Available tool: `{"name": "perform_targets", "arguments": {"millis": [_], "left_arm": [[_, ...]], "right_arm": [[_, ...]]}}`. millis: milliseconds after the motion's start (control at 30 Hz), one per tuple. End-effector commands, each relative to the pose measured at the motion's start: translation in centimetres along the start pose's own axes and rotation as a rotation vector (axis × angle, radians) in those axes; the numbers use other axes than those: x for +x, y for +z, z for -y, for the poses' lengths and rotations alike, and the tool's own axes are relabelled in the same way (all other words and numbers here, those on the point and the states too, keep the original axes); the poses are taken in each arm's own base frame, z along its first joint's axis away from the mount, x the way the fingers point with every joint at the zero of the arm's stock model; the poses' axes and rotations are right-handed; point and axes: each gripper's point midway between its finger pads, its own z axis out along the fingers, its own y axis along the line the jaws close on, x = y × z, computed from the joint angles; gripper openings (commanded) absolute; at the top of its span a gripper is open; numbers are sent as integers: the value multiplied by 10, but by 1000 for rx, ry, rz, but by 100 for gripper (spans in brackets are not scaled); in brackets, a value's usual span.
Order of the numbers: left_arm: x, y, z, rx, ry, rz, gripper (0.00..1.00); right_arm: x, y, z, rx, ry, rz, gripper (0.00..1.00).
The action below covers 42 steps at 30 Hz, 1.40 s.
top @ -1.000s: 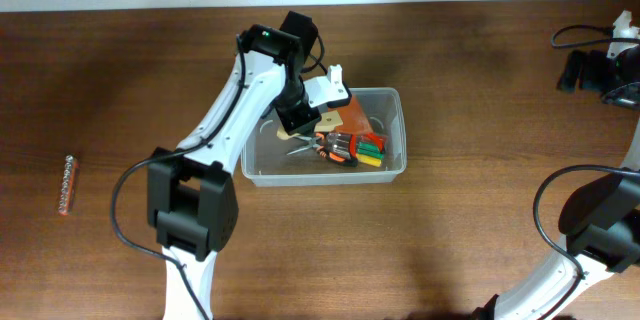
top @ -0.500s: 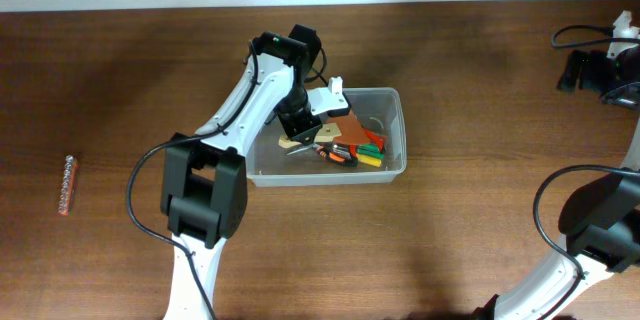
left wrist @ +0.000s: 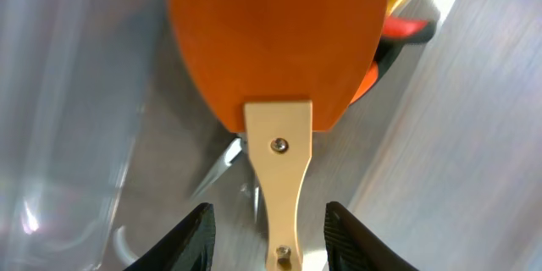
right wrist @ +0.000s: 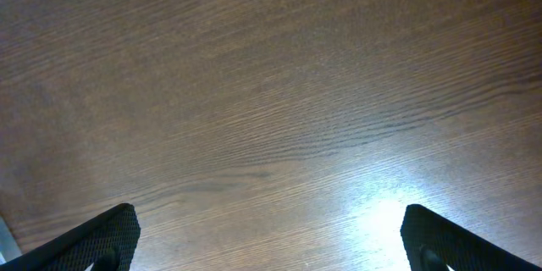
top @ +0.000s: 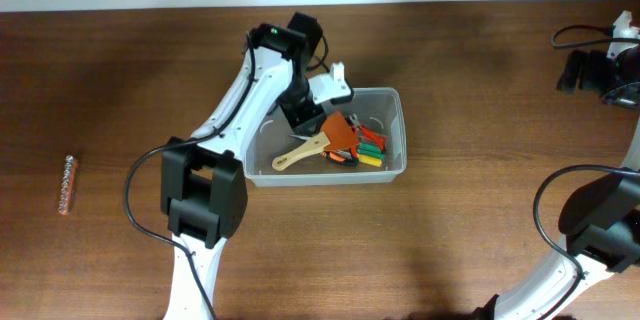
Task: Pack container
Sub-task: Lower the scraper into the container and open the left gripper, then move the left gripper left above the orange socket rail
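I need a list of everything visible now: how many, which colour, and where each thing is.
container: one, clear, table centre.
scraper: one, orange blade with pale wooden handle, inside the container.
hand tools: several, red, green, yellow, inside the container beside the scraper.
small strip: one, reddish, far left on the table.
table: one, dark brown wood.
left gripper: one, black, open, over the scraper handle.
right gripper: one, black, open, above bare table.

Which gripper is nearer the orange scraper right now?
Left. The left gripper hangs over the scraper in the container, jaws open either side of its handle; the right gripper sits far off over the table.
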Motion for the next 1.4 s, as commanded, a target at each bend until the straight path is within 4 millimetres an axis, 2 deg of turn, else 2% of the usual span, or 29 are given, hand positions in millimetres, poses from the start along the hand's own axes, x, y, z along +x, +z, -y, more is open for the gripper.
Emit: {"name": "perform_targets", "arguments": {"millis": [0, 67, 100, 133, 233, 333, 667, 833, 933, 1033, 1233, 1367], "left_arm": [[-21, -42, -9, -79, -37, 84, 49], [-27, -74, -20, -171, -80, 110, 55], [-27, -89, -25, -219, -107, 121, 64], [-25, -114, -35, -296, -152, 138, 100], [-9, -157, -52, -433, -262, 155, 99], [22, -191, -66, -521, -403, 154, 99], [134, -269, -102, -647, -913, 270, 99], [176, -302, -97, -679, -1023, 330, 99], [204, -317, -84, -716, -1077, 311, 99], [245, -320, -68, -750, -1160, 223, 99], [323, -293, -32, -677, -1374, 76, 99], [371, -279, -32, -657, -1420, 21, 99]], "right_arm": [[0, 2, -3, -10, 7, -1, 99], [0, 2, -3, -10, 6, -1, 99], [0, 2, -3, -10, 7, -1, 99], [0, 2, -3, -9, 6, -1, 99], [0, 2, -3, -10, 6, -1, 99], [0, 2, -3, -10, 6, -1, 99], [0, 2, -3, -10, 7, -1, 99], [0, 2, -3, -10, 6, -1, 99], [0, 2, -3, -10, 6, -1, 99], [0, 2, -3, -10, 6, -1, 99], [0, 2, -3, -10, 6, -1, 99], [0, 2, -3, -10, 7, -1, 99]]}}
